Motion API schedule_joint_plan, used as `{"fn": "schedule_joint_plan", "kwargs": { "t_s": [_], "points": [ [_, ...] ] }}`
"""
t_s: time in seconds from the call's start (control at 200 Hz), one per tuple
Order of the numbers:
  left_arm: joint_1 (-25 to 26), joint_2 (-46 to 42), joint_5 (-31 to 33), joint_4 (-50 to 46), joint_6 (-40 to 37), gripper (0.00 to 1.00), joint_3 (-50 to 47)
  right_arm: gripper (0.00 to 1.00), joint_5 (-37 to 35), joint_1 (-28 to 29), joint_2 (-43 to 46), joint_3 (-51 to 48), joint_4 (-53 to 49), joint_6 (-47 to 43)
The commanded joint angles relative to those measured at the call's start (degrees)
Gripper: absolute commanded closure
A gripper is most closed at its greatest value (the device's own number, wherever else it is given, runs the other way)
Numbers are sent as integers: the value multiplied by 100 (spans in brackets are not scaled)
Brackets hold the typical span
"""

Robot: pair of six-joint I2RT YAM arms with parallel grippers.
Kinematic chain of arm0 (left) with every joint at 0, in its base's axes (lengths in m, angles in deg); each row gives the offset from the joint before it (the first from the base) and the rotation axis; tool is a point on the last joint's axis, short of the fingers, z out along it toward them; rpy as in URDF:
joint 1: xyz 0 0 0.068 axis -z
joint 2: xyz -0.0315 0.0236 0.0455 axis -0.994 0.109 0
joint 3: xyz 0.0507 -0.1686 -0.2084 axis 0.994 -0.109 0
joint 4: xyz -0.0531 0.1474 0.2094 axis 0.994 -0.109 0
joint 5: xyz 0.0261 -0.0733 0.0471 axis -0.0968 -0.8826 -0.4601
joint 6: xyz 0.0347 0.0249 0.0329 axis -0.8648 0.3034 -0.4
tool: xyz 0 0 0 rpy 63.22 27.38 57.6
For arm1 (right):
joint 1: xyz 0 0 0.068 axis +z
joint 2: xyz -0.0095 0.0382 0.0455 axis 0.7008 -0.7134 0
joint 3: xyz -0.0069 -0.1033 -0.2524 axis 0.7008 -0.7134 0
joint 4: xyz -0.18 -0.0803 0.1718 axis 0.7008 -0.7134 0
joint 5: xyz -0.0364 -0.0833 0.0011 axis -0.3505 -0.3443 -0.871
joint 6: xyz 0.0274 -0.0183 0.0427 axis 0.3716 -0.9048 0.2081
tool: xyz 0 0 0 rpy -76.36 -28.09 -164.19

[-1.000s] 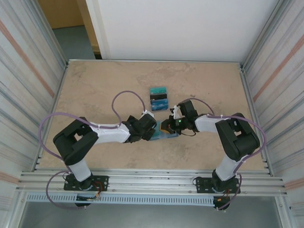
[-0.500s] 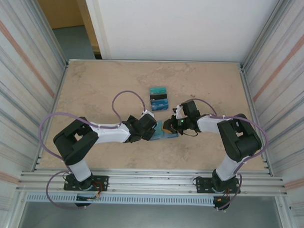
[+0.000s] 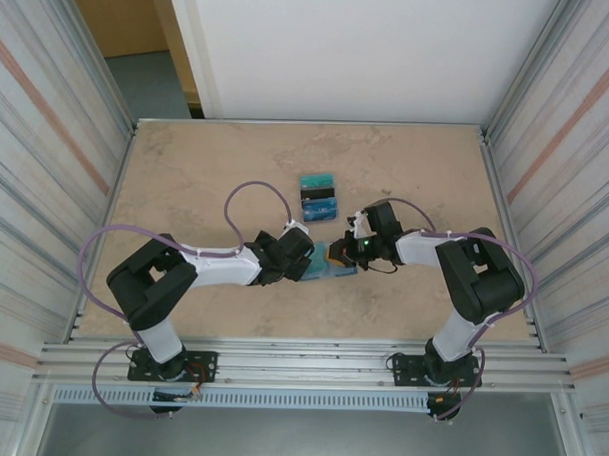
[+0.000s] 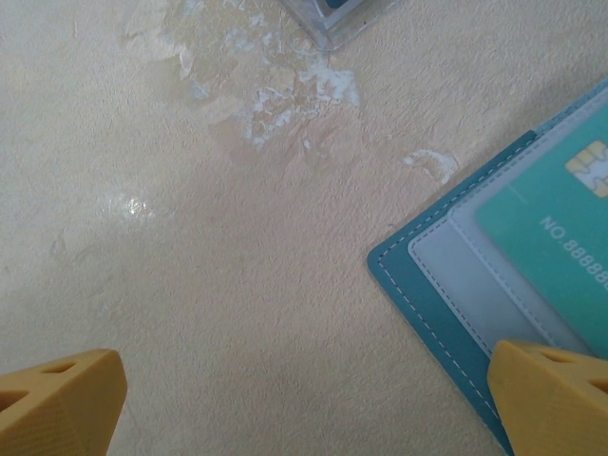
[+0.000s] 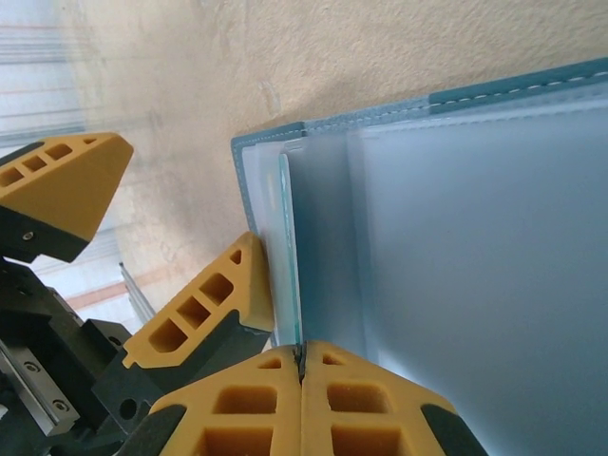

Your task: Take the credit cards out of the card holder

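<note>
My right pincer (image 5: 302, 372) was clamped shut on a thin credit card (image 5: 291, 256) standing on edge; the left pincer (image 4: 304, 404) gaped wide, holding nothing.
I saw that card's long axis run straight out from the pads to the corner of the open card holder (image 5: 456, 237). The holder lay flat on the beige, white-scuffed tabletop (image 4: 209, 237) between both pincers, with ribbed metal walls (image 3: 46, 179) either side. A teal card (image 4: 560, 237) sat in a pocket, cut off at the frame edge. From above, the pincers hid most of the holder.
</note>
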Motion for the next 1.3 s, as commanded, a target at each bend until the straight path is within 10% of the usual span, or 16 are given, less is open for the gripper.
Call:
{"fn": "schedule_joint_plan", "kwargs": {
  "t_s": [0.0, 0.692, 1.298],
  "points": [
    [-82, 138, 93, -309, -14, 1, -10, 98, 22, -80, 301, -53, -132, -77],
    [-105, -692, -399, -164, -258, 1, 262, 100, -198, -80, 366, 19, -560, -322],
    [-98, 414, -781, -137, -401, 1, 524, 87, -83, 45, 313, -25, -197, -131]
  ]
}}
